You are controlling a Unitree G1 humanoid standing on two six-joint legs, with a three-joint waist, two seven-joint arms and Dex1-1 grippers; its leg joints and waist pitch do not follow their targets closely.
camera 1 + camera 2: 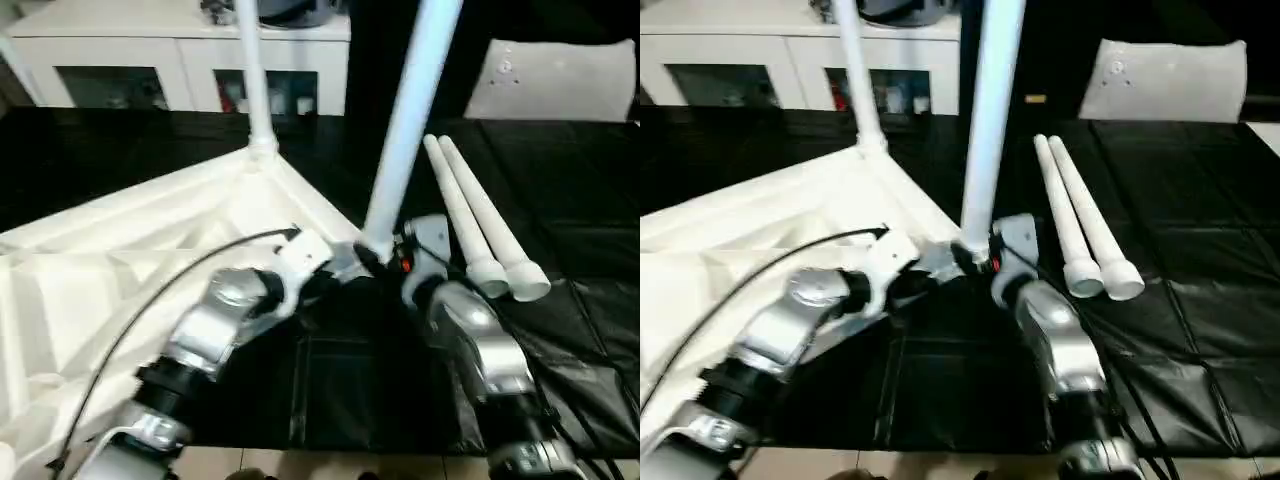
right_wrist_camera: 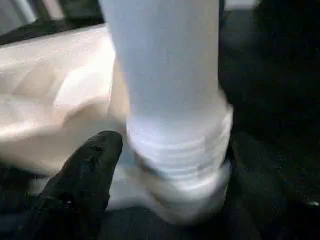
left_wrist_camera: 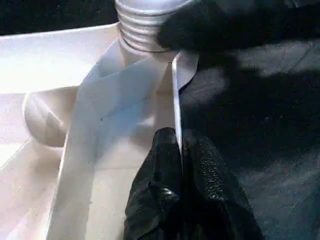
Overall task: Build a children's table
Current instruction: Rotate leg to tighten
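The white tabletop (image 1: pixel 120 250) lies underside up on the left, ribs showing. One white leg (image 1: pixel 255 80) stands upright in its far corner socket. A second leg (image 1: pixel 410 120) rises, leaning a little, from the near right corner socket (image 3: pixel 145 30), threaded end (image 2: pixel 177 150) at the socket mouth. My right gripper (image 1: pixel 388 258) is open around this leg's base, a finger (image 2: pixel 85 175) on each side. My left gripper (image 3: pixel 181 145) is shut on the tabletop's thin rim just beside that corner. Two more legs (image 1: pixel 475 220) lie side by side on the black cloth to the right.
The black-covered work table (image 1: pixel 570 190) extends right and behind; its front edge (image 1: pixel 330 455) runs just below my forearms. A white glass-door cabinet (image 1: pixel 180 55) stands at the back left and a white flat object (image 1: pixel 560 80) at the back right.
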